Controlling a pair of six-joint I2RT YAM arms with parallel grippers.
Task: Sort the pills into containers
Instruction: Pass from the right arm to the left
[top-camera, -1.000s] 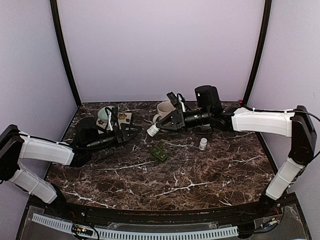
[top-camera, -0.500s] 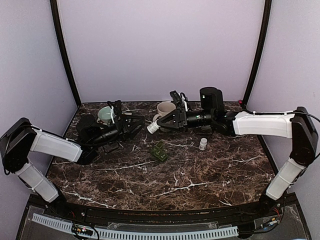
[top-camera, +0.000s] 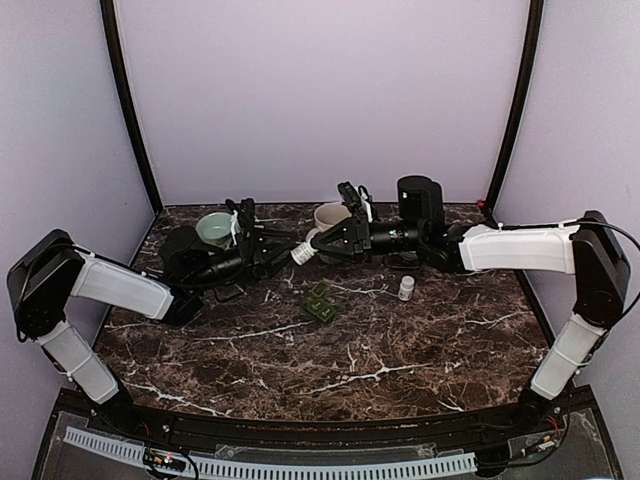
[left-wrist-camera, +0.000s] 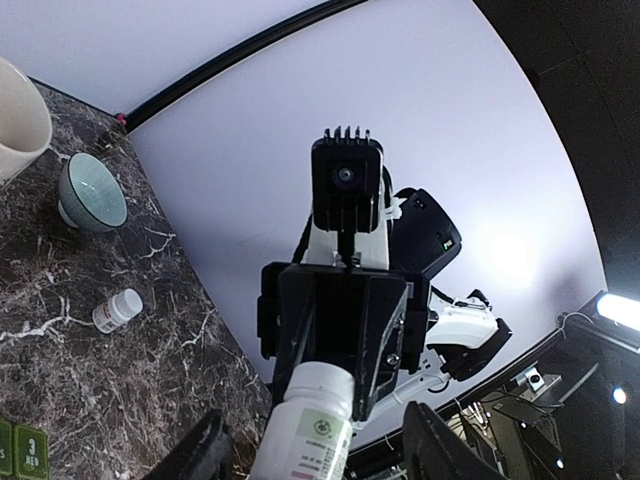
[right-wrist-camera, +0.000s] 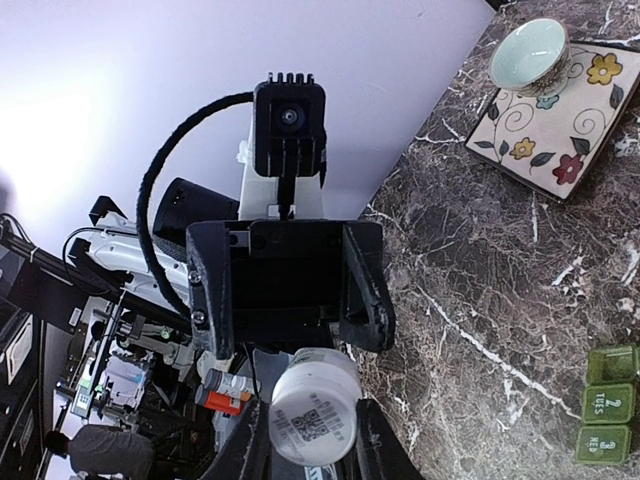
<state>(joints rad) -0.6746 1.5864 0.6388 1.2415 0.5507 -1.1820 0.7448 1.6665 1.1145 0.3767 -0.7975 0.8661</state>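
Top view. You had the right gripper (top-camera: 322, 247) over the back of the counter (top-camera: 400, 350), about midway along the back edge. Its jaws were closed on a white pill bottle (top-camera: 303, 254), which was held slightly tilted above the surface with its base end towards the left arm. The left gripper (top-camera: 278, 246) faced it just beside the base, with its jaws apart. The green pill organiser (top-camera: 319, 302) lay on the counter just in front of the bottle. A smaller bottle (top-camera: 406, 288) stood towards the right edge. A mug (top-camera: 330, 216) was near the back edge and a bowl (top-camera: 213, 229) was near the back left corner.

Left wrist view. Your left fingers (left-wrist-camera: 205, 452) stood open on either side of the bottle's body, with clear space on both sides and no contact.

Right wrist view. The right fingers (right-wrist-camera: 372, 448) pressed against the bottle's cap from both flanks and the base faced the left gripper. The bowl sat on a flowered plate (right-wrist-camera: 560, 135).

Assessment. The bottle appeared to be light, rigid plastic with a smooth, slick wall. In my judgement the left jaws should close squarely round the body only, while the right hold stays on the cap. Loose pills would likely spill from a nearly level bottle once it is opened.
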